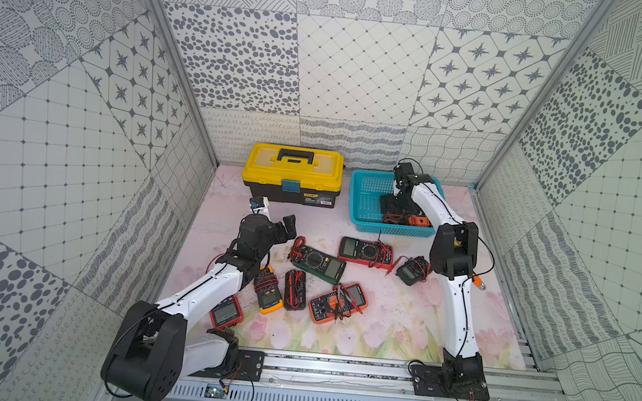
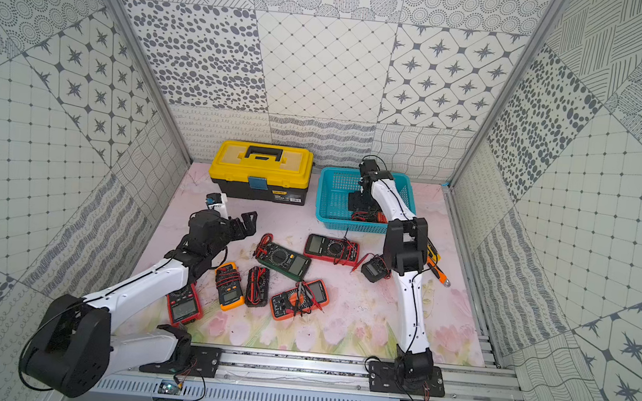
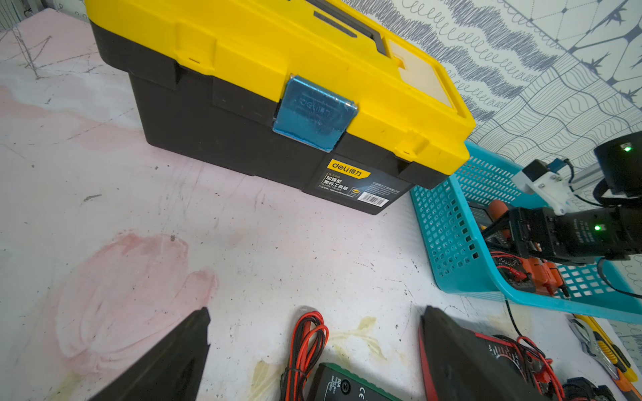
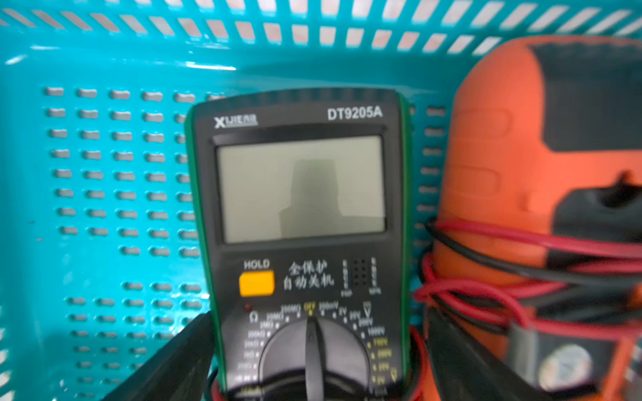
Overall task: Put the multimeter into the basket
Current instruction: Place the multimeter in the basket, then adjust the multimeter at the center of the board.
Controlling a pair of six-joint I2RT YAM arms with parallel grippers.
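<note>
The turquoise basket (image 1: 355, 196) (image 2: 324, 194) stands at the back right of the mat. My right gripper (image 4: 318, 347) reaches down into it, open. A green-edged multimeter (image 4: 298, 191) lies face up on the basket floor (image 4: 104, 173) between the spread fingers, with small gaps at both sides. Beside it lies an orange multimeter (image 4: 503, 156) (image 1: 418, 220) wrapped in red and black leads. My left gripper (image 1: 287, 230) (image 3: 314, 330) hangs open and empty high over the mat, near the leads of another green multimeter (image 1: 319, 264).
A yellow-lidded black toolbox (image 1: 293, 173) (image 3: 278, 86) stands left of the basket. Several more multimeters lie mid-mat, among them a red one (image 1: 364, 251), an orange one (image 1: 338, 302) and a small black one (image 1: 412, 271). Hand tools (image 2: 438, 267) lie by the right arm.
</note>
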